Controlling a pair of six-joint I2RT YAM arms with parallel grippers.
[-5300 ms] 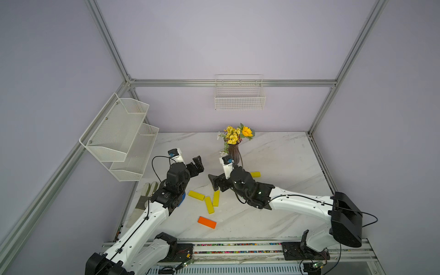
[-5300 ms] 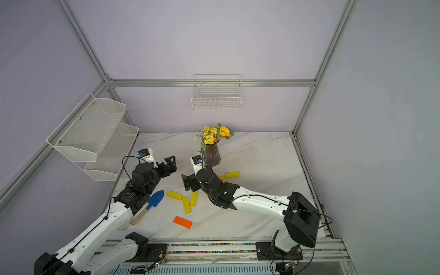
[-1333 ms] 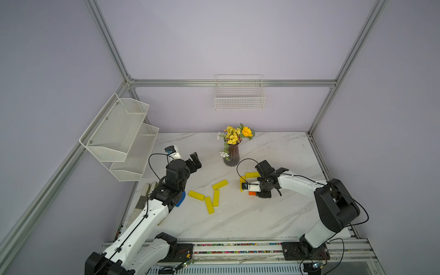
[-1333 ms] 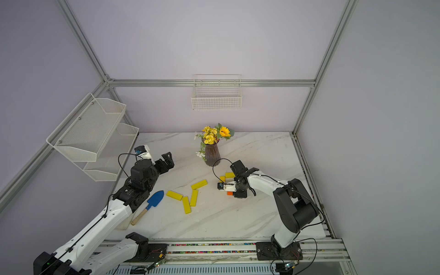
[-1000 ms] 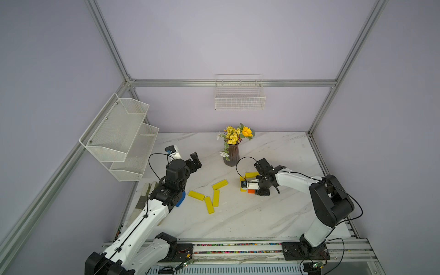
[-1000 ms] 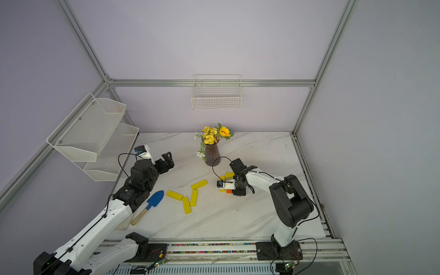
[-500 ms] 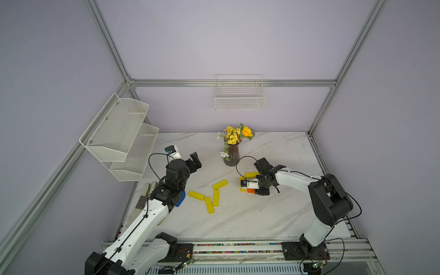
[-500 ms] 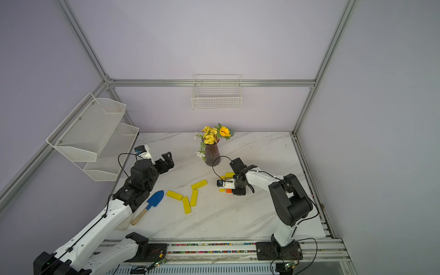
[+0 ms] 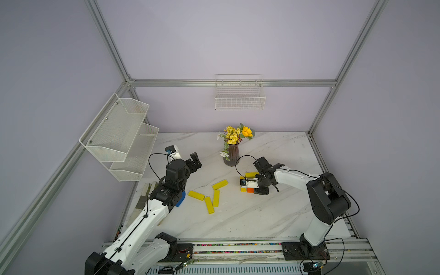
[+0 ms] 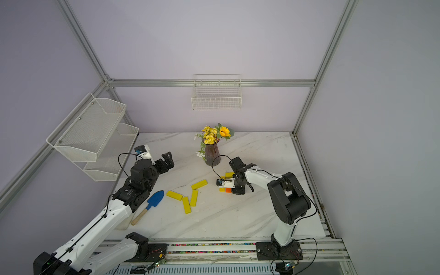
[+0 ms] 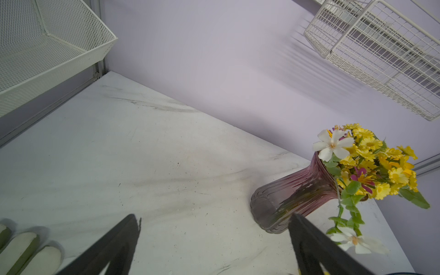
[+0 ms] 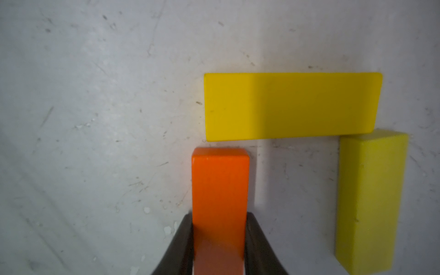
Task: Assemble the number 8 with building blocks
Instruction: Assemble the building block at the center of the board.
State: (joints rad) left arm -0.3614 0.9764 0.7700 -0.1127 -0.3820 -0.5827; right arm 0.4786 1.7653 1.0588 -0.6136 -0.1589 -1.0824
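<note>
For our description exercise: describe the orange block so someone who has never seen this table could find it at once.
Find the vase of flowers at the back of the table. Just in front of it, slightly to the right, the right hand grips the orange block beside two yellow blocks that form a corner. It is the only orange one; all the other blocks are yellow.

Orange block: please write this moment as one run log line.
right gripper: shut on orange block | block end: next to yellow block, small gap | left gripper: open, empty
</note>
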